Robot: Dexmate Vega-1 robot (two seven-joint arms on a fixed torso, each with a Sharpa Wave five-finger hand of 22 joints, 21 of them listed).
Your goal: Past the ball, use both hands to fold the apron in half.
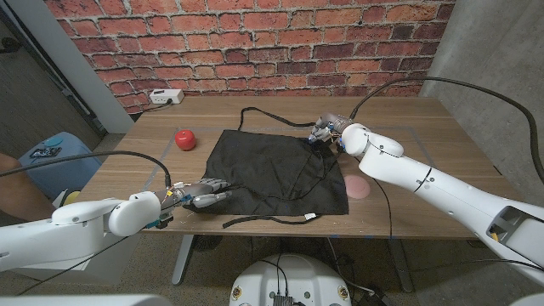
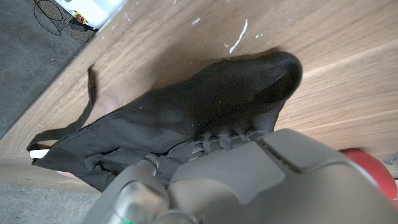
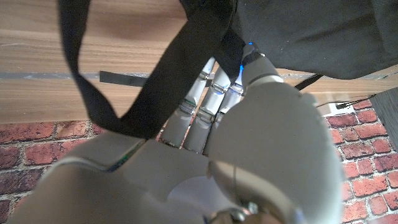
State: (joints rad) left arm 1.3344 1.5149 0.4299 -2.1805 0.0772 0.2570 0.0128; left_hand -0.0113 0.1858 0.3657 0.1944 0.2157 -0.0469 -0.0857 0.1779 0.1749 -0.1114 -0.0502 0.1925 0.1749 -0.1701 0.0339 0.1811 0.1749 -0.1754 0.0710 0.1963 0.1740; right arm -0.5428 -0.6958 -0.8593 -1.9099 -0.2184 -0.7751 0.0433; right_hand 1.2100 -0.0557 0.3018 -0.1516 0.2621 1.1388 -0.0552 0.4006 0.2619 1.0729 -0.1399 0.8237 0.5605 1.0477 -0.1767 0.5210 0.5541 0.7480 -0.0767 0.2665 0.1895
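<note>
Black apron [image 1: 276, 170] spread on the worktop [image 1: 425, 136], beside the red ball [image 1: 184, 138]. Left robot hand [image 1: 204, 195] rests open on its near-left corner; right robot hand [image 1: 327, 132] closes on the far-right corner and strap [image 3: 155, 81]. Judged best practice: raise both corners evenly, keeping the cloth taut. The right wrist view reveals the strap crossing the fingers [image 3: 205, 93], indistinct in the head view.

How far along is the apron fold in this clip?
Early. The black apron lies spread open on the table, no half folded over yet. In hand: the left hand is on its near left corner and the right hand at its far right corner; the wrist views suggest only the right closes on cloth or strap. Left: the fold itself. The red ball sits beside the apron.
</note>
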